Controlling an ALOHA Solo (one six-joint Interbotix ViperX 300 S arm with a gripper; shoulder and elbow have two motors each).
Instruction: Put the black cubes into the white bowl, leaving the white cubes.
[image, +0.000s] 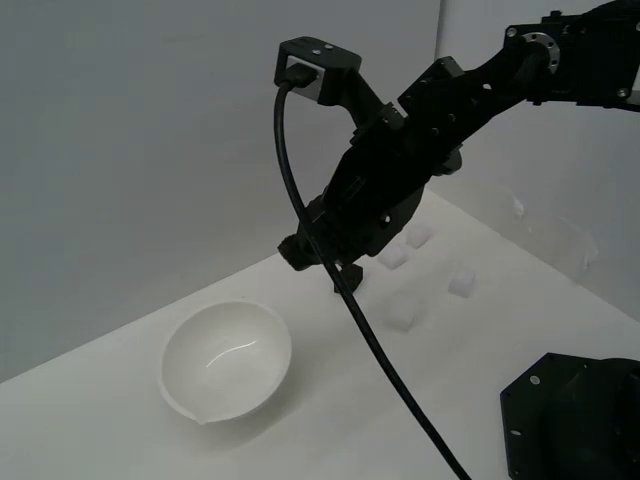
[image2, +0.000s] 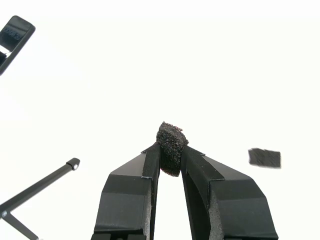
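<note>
My gripper (image2: 170, 150) is shut on a black cube (image2: 172, 137), pinched between the fingertips and held above the white table. A second black cube (image2: 264, 158) lies on the table apart from the gripper. In the exterior view the gripper (image: 335, 272) hangs above the table, to the exterior view's right of the white bowl (image: 260, 350). The bowl stands upright and looks empty, with its pouring lip (image: 205, 420) toward the camera. Several white cubes (image: 405, 312) lie scattered on the exterior view's right, past the gripper. The arm hides the held cube in that view.
A thick black cable (image: 380, 350) hangs from the wrist across the table. A black base (image: 570, 420) sits at the exterior view's lower right. In the wrist view a black clip-like part (image2: 15, 35) and a thin rod (image2: 40, 185) show at the edges.
</note>
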